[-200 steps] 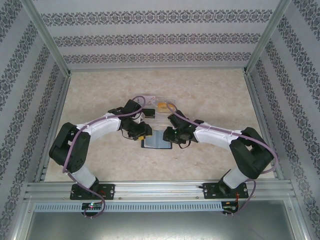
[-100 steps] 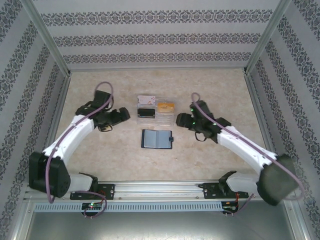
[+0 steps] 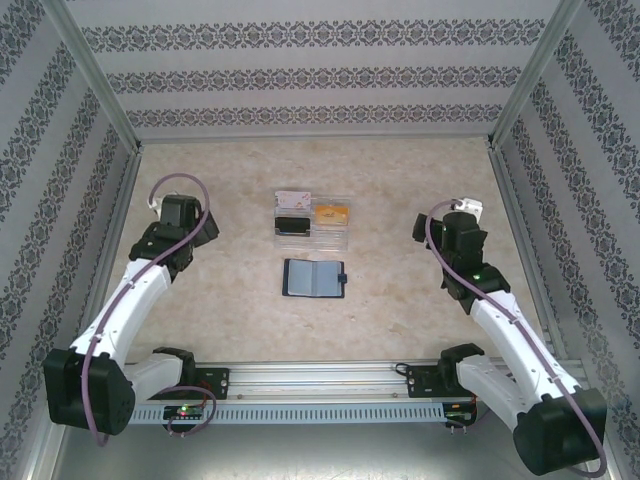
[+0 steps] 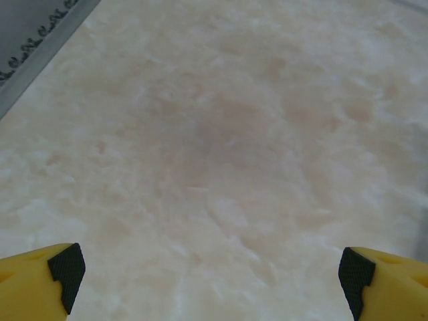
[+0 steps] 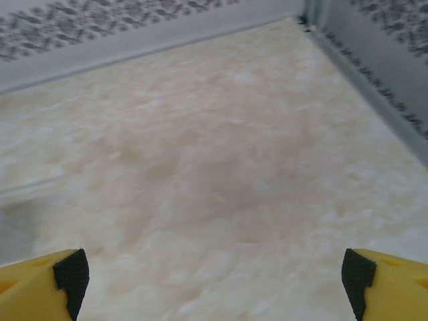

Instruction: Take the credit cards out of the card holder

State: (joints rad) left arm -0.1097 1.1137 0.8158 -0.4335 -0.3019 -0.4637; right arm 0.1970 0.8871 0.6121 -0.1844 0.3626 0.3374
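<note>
Top view: the card holder (image 3: 313, 278) lies open mid-worktop (image 3: 420, 180), its long axis left to right. It sits between the left claw (image 3: 186, 213) and the right claw (image 3: 460, 225), well apart from both, the left seemingly slightly nearer.
Left wrist view: pads (image 4: 67, 267) spread wide over bare worktop, holding nothing.
Right wrist view: pads (image 5: 72, 271) likewise.

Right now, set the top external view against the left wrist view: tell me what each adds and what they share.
Top external adds the open navy card holder lying flat, the clear compartment box just beyond it, and the left arm and right arm out at the sides. Left wrist adds a close look at the left pincer, its yellow fingers spread wide with nothing between them. Both share the marbled table.
</note>
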